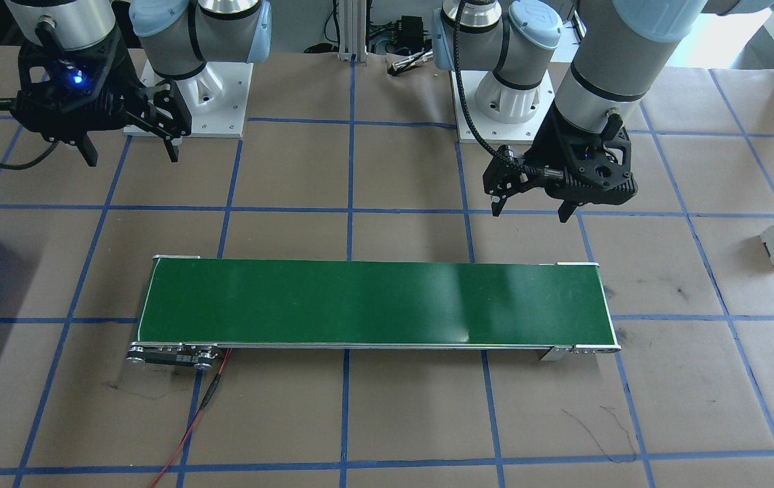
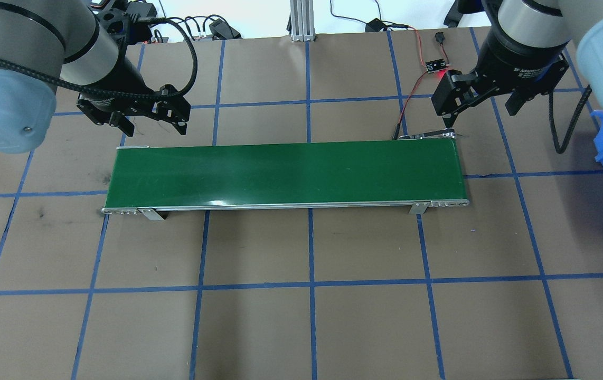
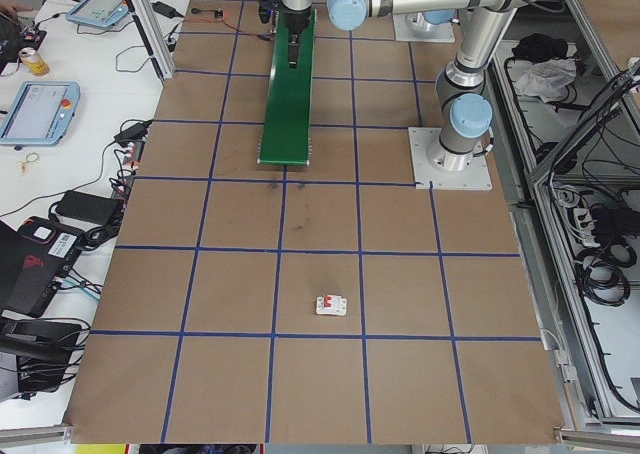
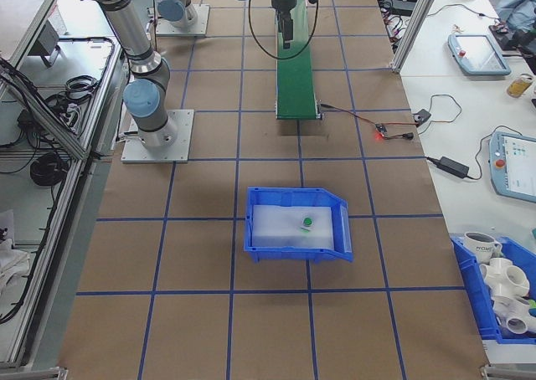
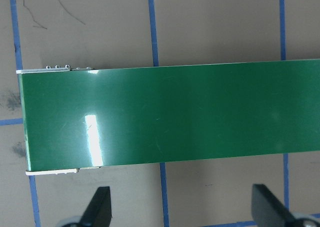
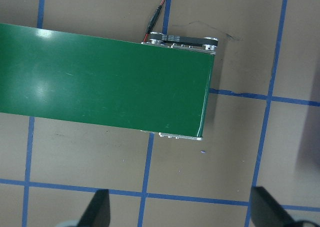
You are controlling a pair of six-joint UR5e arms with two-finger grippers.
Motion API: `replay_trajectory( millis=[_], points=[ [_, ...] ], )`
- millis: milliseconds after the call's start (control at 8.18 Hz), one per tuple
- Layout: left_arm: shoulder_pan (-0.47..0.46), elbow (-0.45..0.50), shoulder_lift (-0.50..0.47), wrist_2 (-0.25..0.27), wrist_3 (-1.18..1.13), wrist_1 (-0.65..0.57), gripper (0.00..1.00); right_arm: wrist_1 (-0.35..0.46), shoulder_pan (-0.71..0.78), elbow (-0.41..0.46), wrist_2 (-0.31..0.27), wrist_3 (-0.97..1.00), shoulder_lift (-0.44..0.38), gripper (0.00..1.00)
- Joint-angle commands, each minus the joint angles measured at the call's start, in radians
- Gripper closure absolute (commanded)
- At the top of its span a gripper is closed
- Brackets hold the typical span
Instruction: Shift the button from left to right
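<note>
Writing is hard to find; we can see small white letters on the right gripper's (image 2: 483, 113) wrist, too tiny to read.

From the camera at the robot's right end, the nearest thing is a blue bin (image 4: 297, 223) on the brown table (image 4: 201, 263). The button (image 4: 306, 223) sits inside it, green cap up, on the pale floor of the bin. Only this view shows the button. Farther back is the long green belt (image 4: 293, 74).

We see the white breaker with a red lever (image 3: 331, 305) alone on the table at the other end.

Both grippers hang above the belt's two ends, well apart from the button. The left gripper (image 2: 148, 125) has its fingers spread wide, holding nothing. The right gripper is spread wide too.
</note>
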Motion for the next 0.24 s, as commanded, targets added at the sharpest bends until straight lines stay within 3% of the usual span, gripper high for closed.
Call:
replay_trajectory(
  millis=[0, 122],
  points=[
    [0.002, -0.001, -0.001, 0.001, 0.001, -0.001, 0.0, -0.001, 0.001, 0.0, -0.002, 0.001, 0.001, 0.0],
    [0.002, -0.001, -0.001, 0.001, 0.001, -0.002, 0.0, -0.004, 0.001, 0.0, -0.002, 0.001, 0.001, 0.0]
  ],
)
